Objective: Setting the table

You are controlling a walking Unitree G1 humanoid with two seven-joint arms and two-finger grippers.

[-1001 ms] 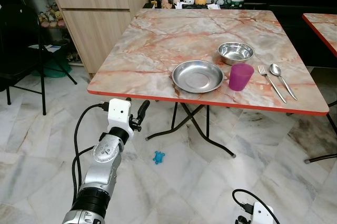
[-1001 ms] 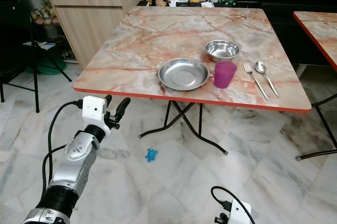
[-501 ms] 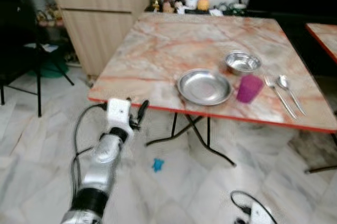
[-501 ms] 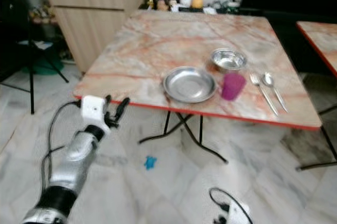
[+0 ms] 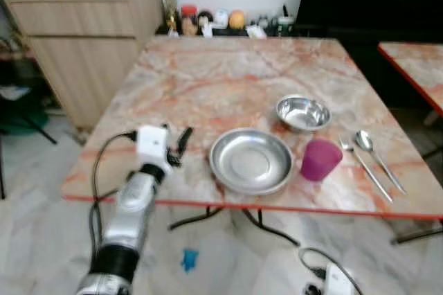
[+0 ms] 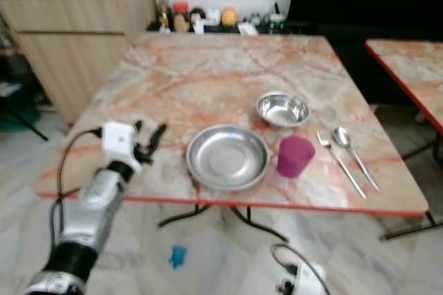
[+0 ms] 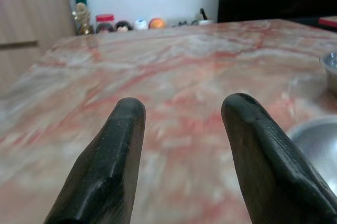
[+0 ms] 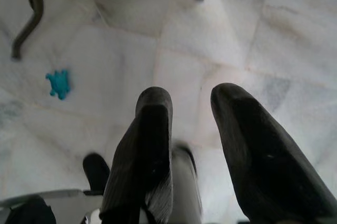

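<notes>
On the marble table (image 5: 228, 66) with a red rim lie a steel plate (image 5: 250, 161), a steel bowl (image 5: 302, 112), a purple cup (image 5: 320, 160), a fork (image 5: 365, 167) and a spoon (image 5: 377, 156). My left gripper (image 5: 181, 144) hovers open and empty over the table's front left part, left of the plate. In the left wrist view its fingers (image 7: 118, 145) point across the tabletop, and the plate's rim (image 7: 316, 140) shows beside them. My right gripper (image 8: 192, 95) hangs low over the floor, open with nothing between its fingers.
A wooden cabinet (image 5: 83, 32) stands at the back left. Jars and small figures (image 5: 221, 19) line the table's far edge. A second red-rimmed table (image 5: 415, 66) is at the right. A blue toy (image 5: 188, 259) lies on the floor by the table's folding legs (image 8: 31, 3).
The camera has come closer to the table and looks down on it more steeply. My left gripper has moved forward from in front of the table's edge to above the tabletop.
</notes>
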